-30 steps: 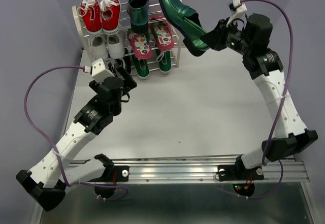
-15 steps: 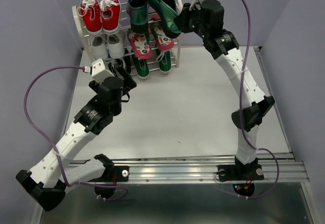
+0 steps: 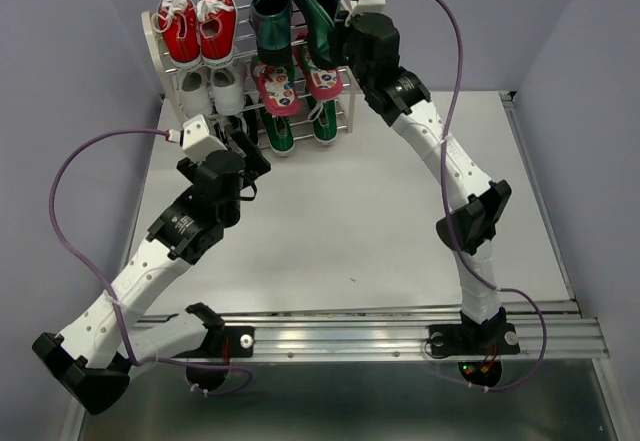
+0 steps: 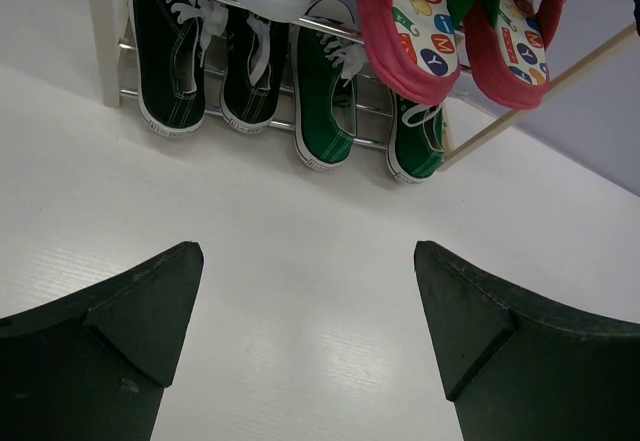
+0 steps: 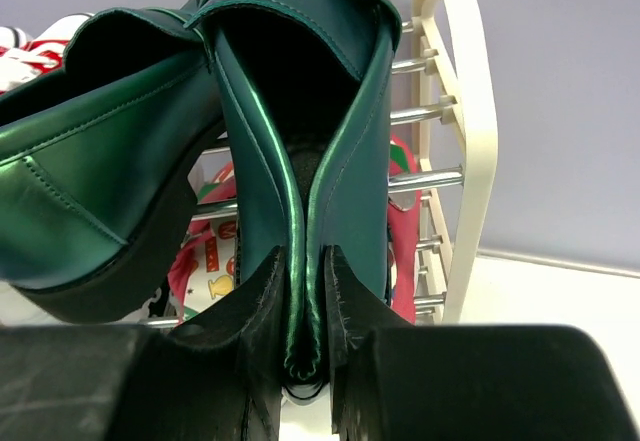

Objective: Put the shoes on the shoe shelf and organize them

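We have the right gripper [image 5: 305, 306] clamped on the heel rim of the loafer [image 3: 314, 16], top centre, at the top tier of the shoe shelf [image 5: 462, 111]. Toe points away, parallel to the second loafer [image 3: 270, 11] just left. Left gripper [image 4: 305, 331] is spread wide and farther off.

The white table [image 3: 400, 211] is viewed from a fixed camera high above and behind the arm bases [image 3: 215, 341], looking down, with the three-tier shoe shelf of cream rounded side frames and thin silver rods [image 3: 152, 41] at the far edge. The left wrist view is taken low over the table, near the shelf's front and facing its bottom tier, whose green canvas sneakers with white laces [image 4: 325, 111] are shared with the top view. The right wrist view is taken tight against a glossy dark green loafer [image 5: 350, 161] at the shelf's top right, that shoe and the right frame being shared likewise.
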Available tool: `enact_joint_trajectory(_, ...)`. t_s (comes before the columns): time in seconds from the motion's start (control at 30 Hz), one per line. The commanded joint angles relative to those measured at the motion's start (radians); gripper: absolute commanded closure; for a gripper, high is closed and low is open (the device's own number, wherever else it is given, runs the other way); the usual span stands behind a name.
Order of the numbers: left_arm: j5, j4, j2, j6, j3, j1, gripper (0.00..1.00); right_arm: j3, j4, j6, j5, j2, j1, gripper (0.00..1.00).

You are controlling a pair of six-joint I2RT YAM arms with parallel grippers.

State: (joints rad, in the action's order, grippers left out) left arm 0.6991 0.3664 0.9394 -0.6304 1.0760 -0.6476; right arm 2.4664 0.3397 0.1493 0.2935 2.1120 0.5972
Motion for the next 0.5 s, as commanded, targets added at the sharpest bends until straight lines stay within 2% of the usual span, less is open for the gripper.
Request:
enact_joint_trajectory(0.0, 0.008, -0.021, 0.001, -0.005, 0.018, 0.0, 0.01, 0.089, -0.277, 0.009, 0.045, -0.017, 0.013, 0.95)
enact_joint_trajectory(0.2, 0.007, -0.009, -0.008, -0.012, 0.01, 0.0, 0.01, 0.1, -0.327, -0.024, 0.098, -0.001, 0.023, 0.93)
enact_joint_trajectory(0.47, 0.007, -0.001, -0.014, -0.015, 0.002, 0.0, 0.01, 0.104, -0.392, -0.025, 0.119, 0.022, 0.023, 0.81)
